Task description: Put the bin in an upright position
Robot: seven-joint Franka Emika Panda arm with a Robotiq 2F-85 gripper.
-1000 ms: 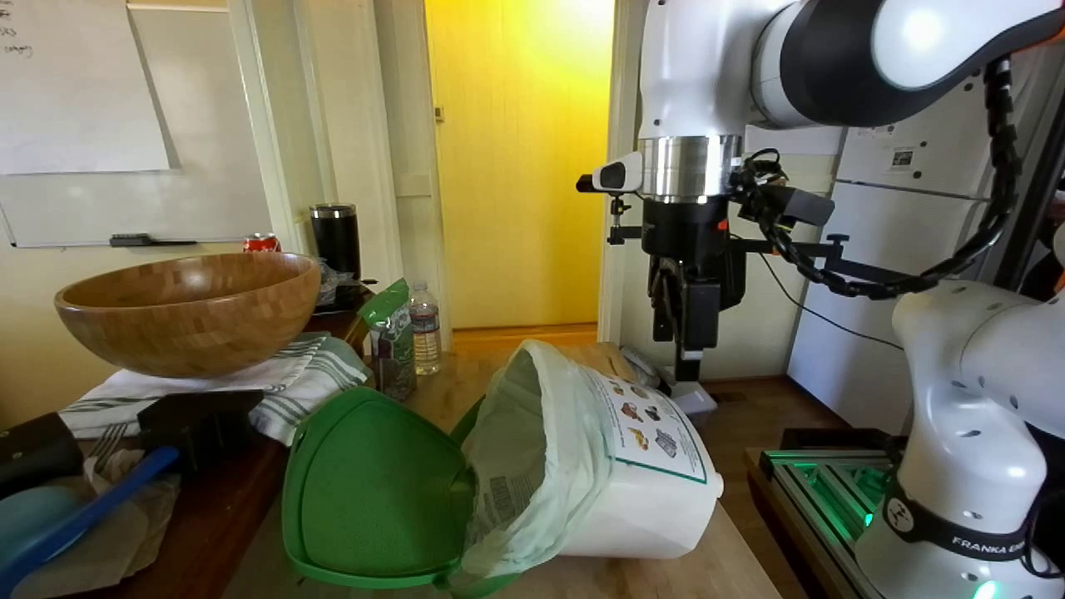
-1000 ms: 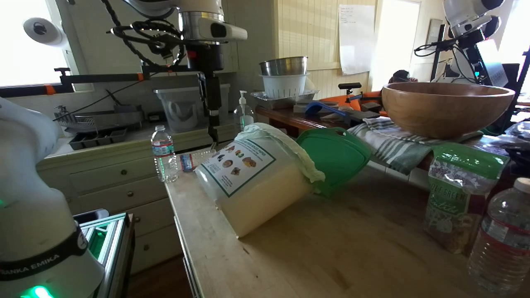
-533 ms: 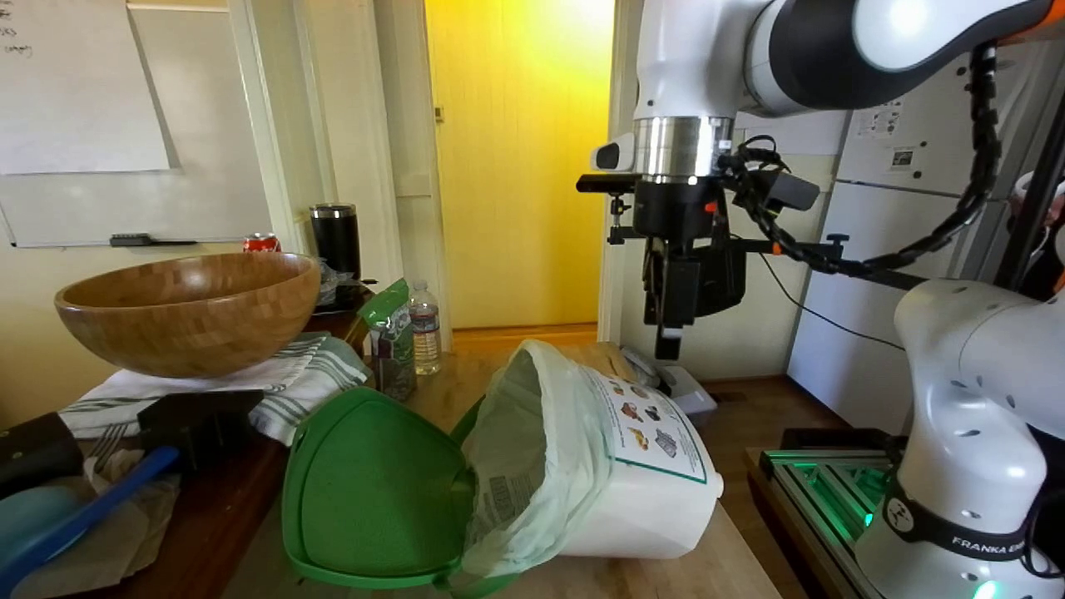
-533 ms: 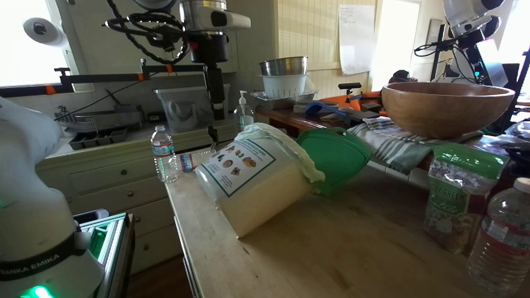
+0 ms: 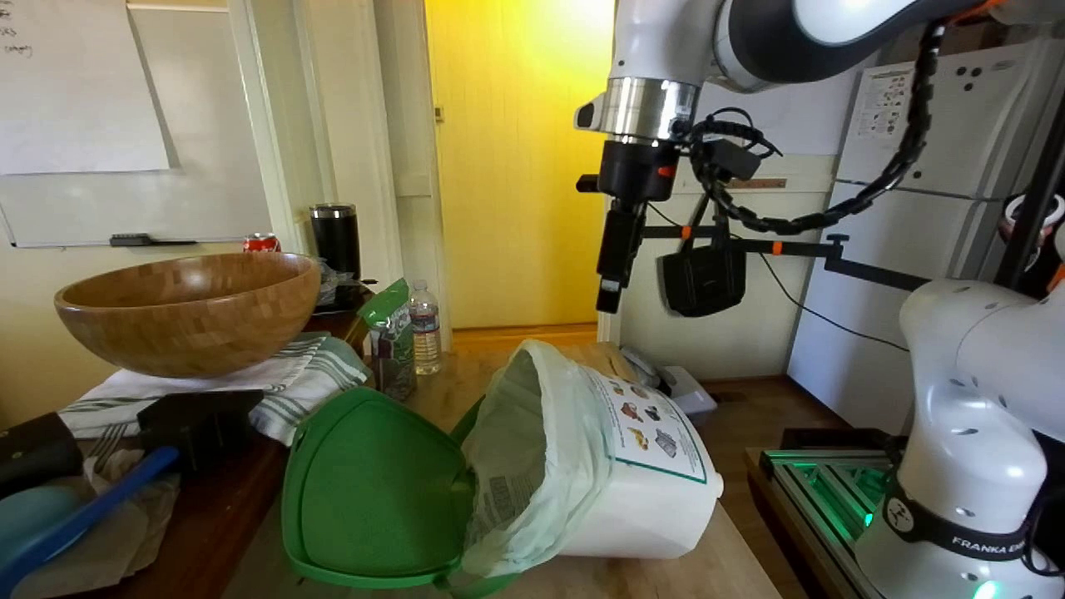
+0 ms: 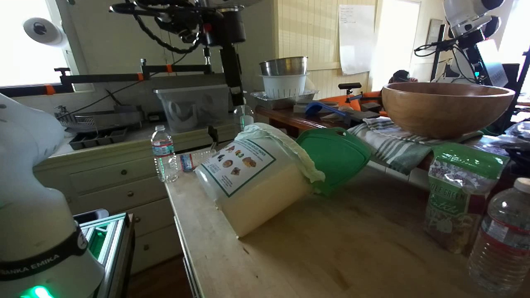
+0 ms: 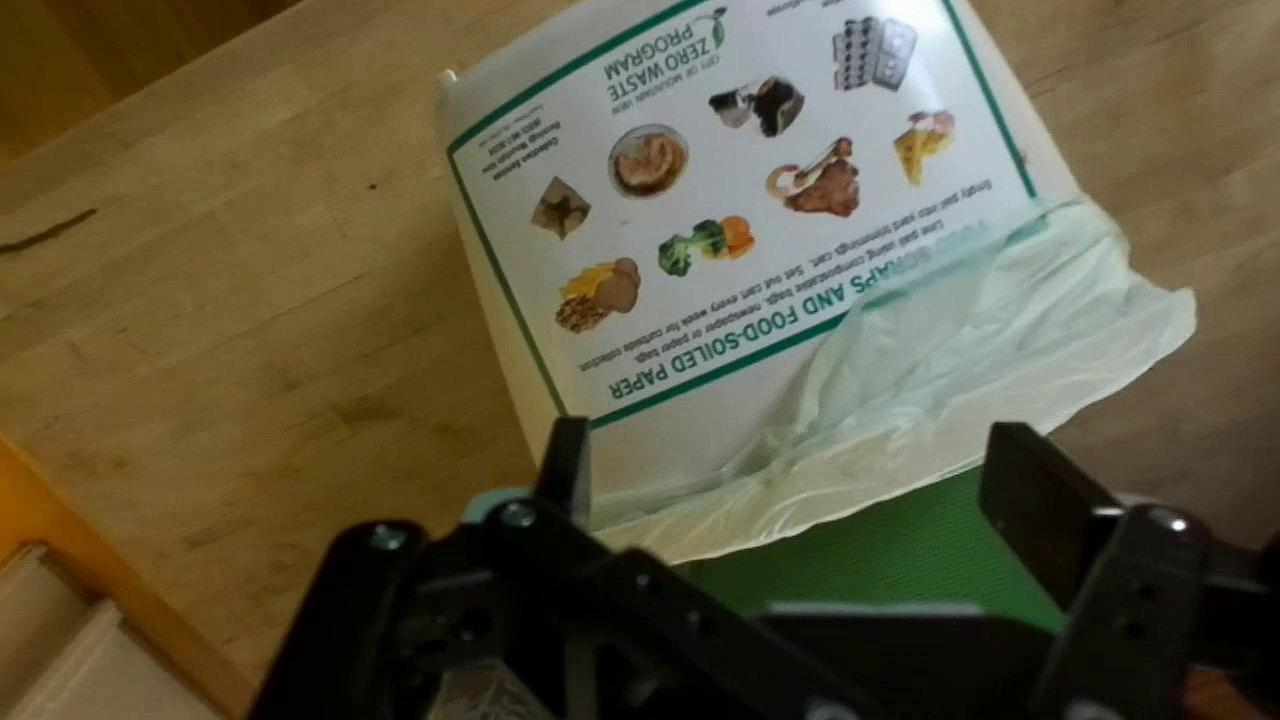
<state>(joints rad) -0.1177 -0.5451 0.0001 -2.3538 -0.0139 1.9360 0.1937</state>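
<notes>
The white bin (image 5: 645, 507) lies on its side on the wooden table in both exterior views (image 6: 265, 194). Its translucent liner bag (image 5: 574, 466) is folded over the open mouth. Its green lid (image 5: 374, 491) hangs open, flat on the table side. In the wrist view the bin's labelled side (image 7: 720, 290) faces up at the camera, and part of the lid (image 7: 880, 550) shows beyond the liner edge. My gripper (image 7: 789, 432) is open and empty, its fingers wide apart. In both exterior views the gripper (image 5: 610, 295) hangs near vertical above the bin, apart from it (image 6: 237, 98).
A wooden bowl (image 5: 191, 316) rests on a striped towel at the side. A green snack bag (image 6: 459, 203) and a water bottle (image 6: 503, 240) stand on the table. Another upright bottle (image 6: 163, 153) and a lying bottle (image 6: 196, 160) are near the bin's base.
My gripper has risen, shifted toward the bin's mouth side, and turned, still in a near-vertical pose. The bin has not moved.
</notes>
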